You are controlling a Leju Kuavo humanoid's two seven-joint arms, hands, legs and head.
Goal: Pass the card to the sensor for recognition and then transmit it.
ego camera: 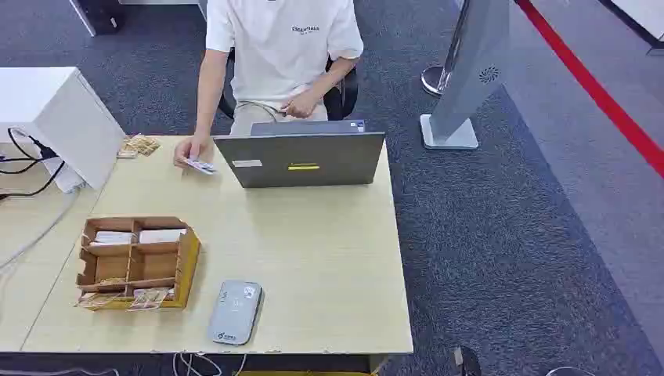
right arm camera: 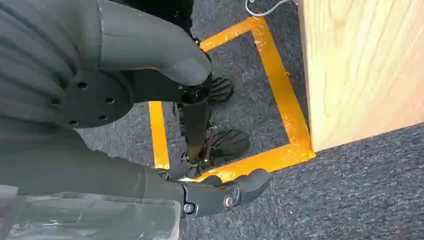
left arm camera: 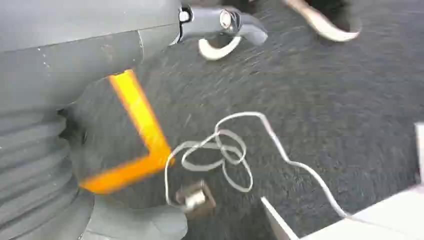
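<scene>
Pale wood table [ego camera: 313, 258], card at its far edge, both robot hands hanging low over carpet.

Head view: a person's hand [ego camera: 186, 149] at the table's far left edge holds a card [ego camera: 200, 165] just beside the grey laptop [ego camera: 301, 159]. The grey sensor [ego camera: 235, 312] lies flat near the front edge, just right of the cardboard organizer [ego camera: 137, 262]; card and sensor are well apart.
Left wrist view: left hand [left arm camera: 150, 30] points down over dark carpet with nothing in it; the picture is blurred, a finger [left arm camera: 225, 22] and the thumb are visible, spread apart. A white cable [left arm camera: 225, 155] loops on the floor.
Right wrist view: right hand [right arm camera: 190, 130] hangs empty, thumb and fingers spread apart, above orange floor tape [right arm camera: 280, 100] beside the table's side.
</scene>
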